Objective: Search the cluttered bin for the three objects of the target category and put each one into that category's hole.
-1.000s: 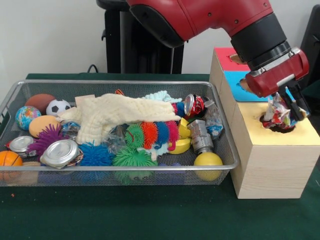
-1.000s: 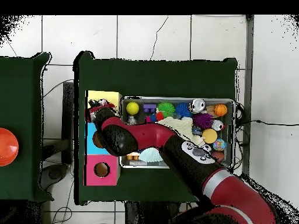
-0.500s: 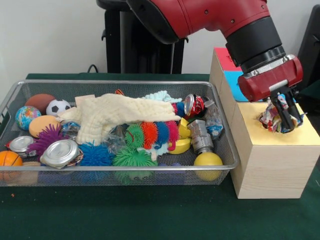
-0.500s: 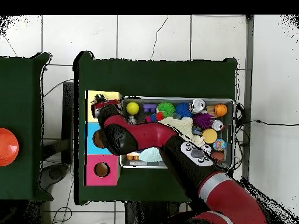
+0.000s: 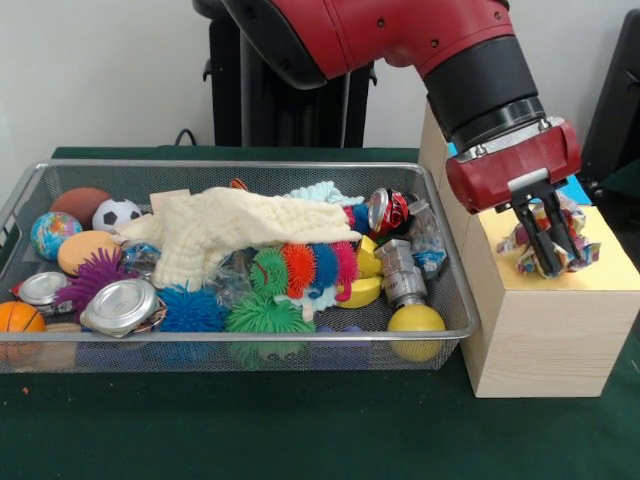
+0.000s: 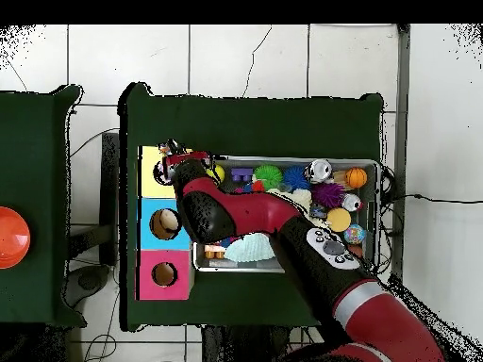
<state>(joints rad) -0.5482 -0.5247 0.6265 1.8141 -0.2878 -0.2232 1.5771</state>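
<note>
My gripper (image 5: 545, 238) hangs over the yellow top of the wooden box (image 5: 545, 330), shut on a crumpled colourful wrapper (image 5: 575, 245) that bulges out on both sides of the fingers. The wrapper rests on or just above the yellow face, and the hole there is hidden beneath it. From overhead, the gripper (image 6: 171, 158) and wrapper (image 6: 167, 146) are at the outer end of the yellow section (image 6: 153, 184). The blue section's hole (image 6: 165, 223) and the pink section's hole (image 6: 164, 274) show uncovered. The wire bin (image 5: 250, 165) stands left of the box.
The bin holds a cream cloth (image 5: 230, 235), spiky balls (image 5: 262, 315), a yellow ball (image 5: 416, 320), crushed cans (image 5: 388, 210) (image 5: 122, 305), a soccer ball (image 5: 116, 213) and a globe ball (image 5: 53, 233). My arm (image 6: 245, 212) crosses the bin (image 6: 379, 212). An orange disc (image 6: 11, 238) lies on a side table.
The gripper has swung left and toward the box's near edge, with the wrapper in it. The dark hole seen one second ago is now covered.
</note>
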